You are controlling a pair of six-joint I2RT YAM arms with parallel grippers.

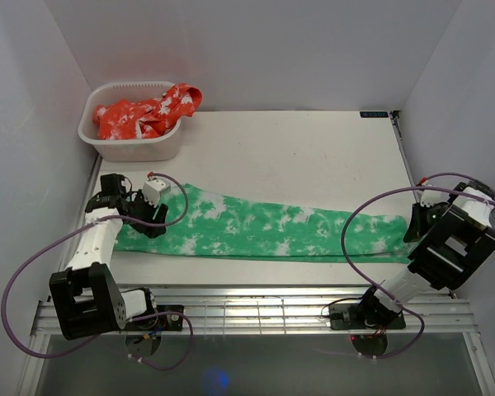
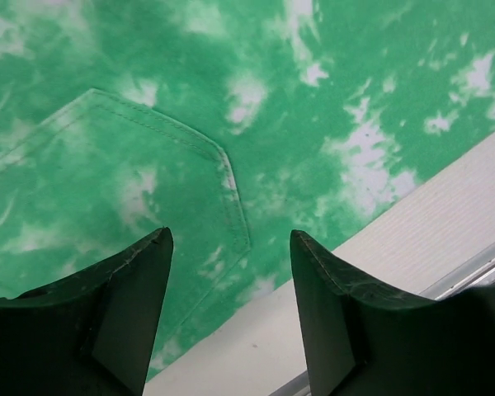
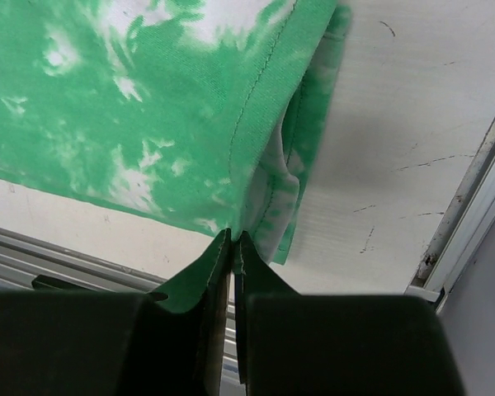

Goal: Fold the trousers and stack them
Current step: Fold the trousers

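Green tie-dye trousers [image 1: 256,231] laid flat, left jaws apart over pocket [image 2: 132,181], right jaws pinching hem [image 3: 260,124]

top: high, looking down | wrists: close, looking down | shared: trousers [image 1: 256,231]

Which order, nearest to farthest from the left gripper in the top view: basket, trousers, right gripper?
1. trousers, directly under the open jaws of the left gripper.
2. basket, behind it at the far left.
3. right gripper, far right, at the hem.
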